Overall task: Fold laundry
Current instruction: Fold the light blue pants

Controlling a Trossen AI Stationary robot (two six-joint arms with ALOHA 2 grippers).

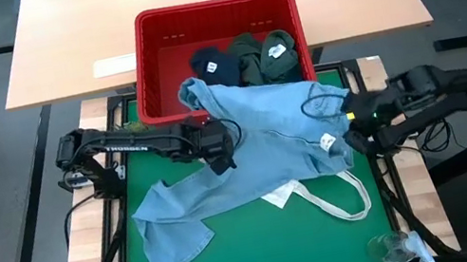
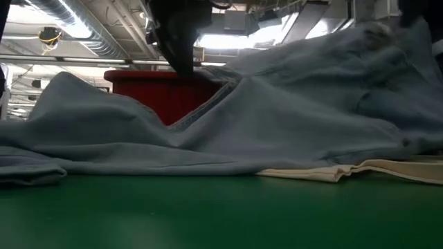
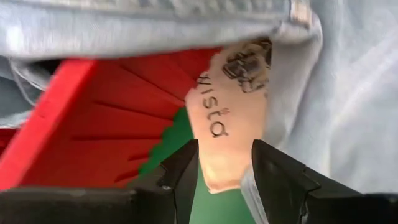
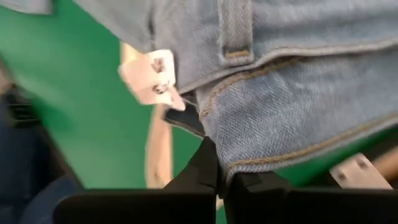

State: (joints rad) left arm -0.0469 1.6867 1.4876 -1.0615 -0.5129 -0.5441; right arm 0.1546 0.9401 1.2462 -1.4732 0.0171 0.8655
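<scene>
A pair of light blue denim jeans (image 1: 254, 137) lay spread across the green tabletop (image 1: 263, 241), one leg draped over the front rim of the red slotted basket (image 1: 216, 18), the other trailing toward the near left corner, and its waist end at the right. Inside the basket sat a navy garment (image 1: 210, 66) and two dark olive green garments (image 1: 264, 56), each bearing a small tag. A cream tote bag (image 1: 322, 197) lay partly under the jeans, its long handle looping out on the tabletop toward the right.

The left tool (image 1: 219, 158) rested at the left edge of the denim, just in front of the basket. In the left wrist view its fingers (image 3: 283, 180) stood apart around a part of the cream tote bag printed with dark lettering; whether they pressed on the bag could not be told.

The right tool (image 1: 356, 133) sat at the right edge of the jeans, its fingers (image 4: 205, 171) drawn together and clamped on a fold of the denim waist. A small white tag (image 4: 152, 74) hung from the fabric just beside the grip.

In the low view the denim rose in soft ridges in front of the basket.
</scene>
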